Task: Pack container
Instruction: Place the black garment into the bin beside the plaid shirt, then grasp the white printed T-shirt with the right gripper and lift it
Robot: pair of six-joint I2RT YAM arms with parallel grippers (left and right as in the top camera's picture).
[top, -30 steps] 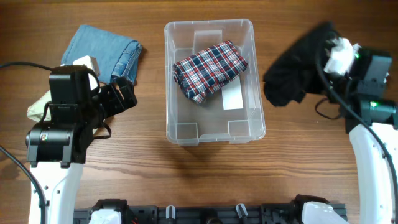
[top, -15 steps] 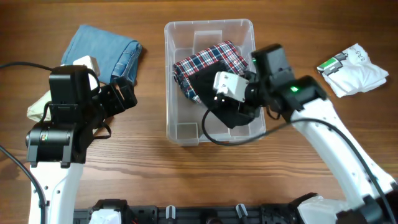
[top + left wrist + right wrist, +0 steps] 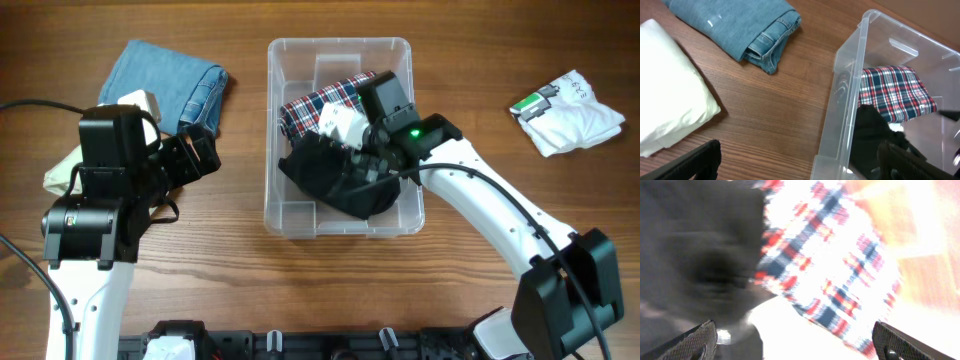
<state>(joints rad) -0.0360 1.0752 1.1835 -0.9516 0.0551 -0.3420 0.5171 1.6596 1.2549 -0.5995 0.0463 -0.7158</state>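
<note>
The clear container (image 3: 340,43) stands mid-table with a folded plaid cloth (image 3: 308,108) in its far half. A black garment (image 3: 330,185) lies bunched in its near half, partly over the plaid. My right gripper (image 3: 355,160) hangs inside the container above the black garment. In the right wrist view this gripper (image 3: 795,345) is open, fingers (image 3: 695,340) far apart, black garment (image 3: 700,255) at left, plaid cloth (image 3: 840,265) at right, all blurred. My left gripper (image 3: 195,150) is open over bare wood left of the container (image 3: 850,100), and in its wrist view (image 3: 800,165) holds nothing.
Folded blue jeans (image 3: 165,80) lie at the back left, and a cream folded cloth (image 3: 62,172) sits partly under the left arm. A white garment with a tag (image 3: 570,115) lies at the far right.
My right arm swung from the table's right side into the container carrying the black garment, then its jaws opened and let it go. The left arm has not moved.
</note>
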